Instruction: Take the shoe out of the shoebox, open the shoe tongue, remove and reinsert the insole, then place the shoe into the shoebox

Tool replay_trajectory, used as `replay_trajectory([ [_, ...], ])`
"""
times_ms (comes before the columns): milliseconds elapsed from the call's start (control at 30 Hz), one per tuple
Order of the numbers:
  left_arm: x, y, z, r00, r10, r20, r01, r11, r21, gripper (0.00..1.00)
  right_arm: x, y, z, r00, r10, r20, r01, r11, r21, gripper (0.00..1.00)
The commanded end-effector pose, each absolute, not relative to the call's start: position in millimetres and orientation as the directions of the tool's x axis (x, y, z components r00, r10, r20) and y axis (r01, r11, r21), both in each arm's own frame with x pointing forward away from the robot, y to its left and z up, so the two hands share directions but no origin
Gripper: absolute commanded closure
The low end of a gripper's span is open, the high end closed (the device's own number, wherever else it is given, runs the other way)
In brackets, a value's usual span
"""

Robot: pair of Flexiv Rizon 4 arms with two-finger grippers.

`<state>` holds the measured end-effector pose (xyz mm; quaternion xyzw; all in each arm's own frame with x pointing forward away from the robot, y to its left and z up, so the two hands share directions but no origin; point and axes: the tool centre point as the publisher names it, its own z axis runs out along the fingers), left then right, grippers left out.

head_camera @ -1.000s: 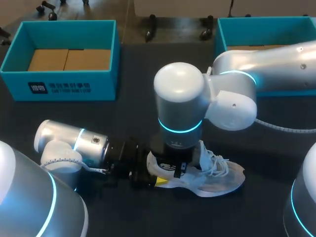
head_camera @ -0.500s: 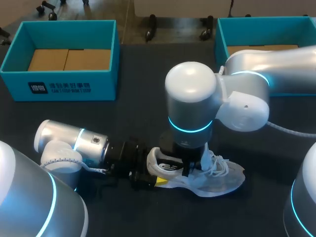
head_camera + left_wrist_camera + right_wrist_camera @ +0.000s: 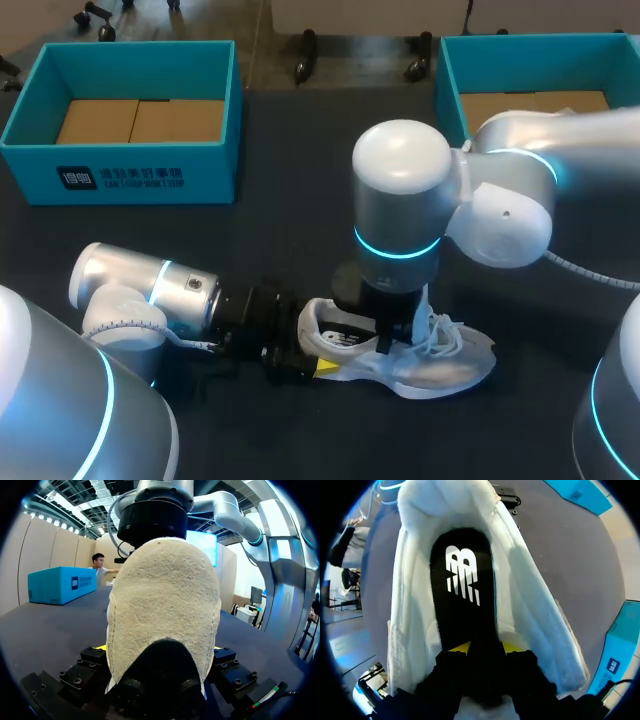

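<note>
Shoe: lies on the dark counter, outside the blue shoebox.
Left claw: squeezes the shoe's heel from both sides.
Right claw: is down inside the shoe, pinching the black insole.

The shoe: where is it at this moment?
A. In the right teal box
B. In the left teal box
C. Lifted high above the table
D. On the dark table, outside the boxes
D: the shoe lies on the table, in neither box.

Silver arms with cyan rings; black right gripper, yellow-tipped.
</note>
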<state>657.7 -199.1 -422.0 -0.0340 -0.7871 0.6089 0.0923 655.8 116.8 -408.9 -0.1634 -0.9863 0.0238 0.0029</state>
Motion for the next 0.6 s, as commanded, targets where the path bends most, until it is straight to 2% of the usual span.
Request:
replay_trajectory([
  [33,660,-198,-425,-0.98,0.168,0.104,-0.058,0.257,-0.965,1.0,656,120,-426,-0.949,0.313,0.025,0.312,0.949,-0.041,0.66],
  [467,660,-198,-425,-0.98,0.168,0.104,-0.058,0.257,-0.965,1.0,622,126,-451,-0.93,0.32,0.182,0.306,0.947,-0.098,0.71],
  [533,660,-198,-425,-0.98,0.168,0.104,-0.058,0.257,-0.965,1.0,617,125,-449,-0.929,0.321,0.182,0.308,0.946,-0.099,0.76],
  [600,660,-198,-425,-0.98,0.168,0.104,-0.058,0.257,-0.965,1.0,615,124,-448,-0.929,0.324,0.181,0.31,0.945,-0.1,0.85],
])
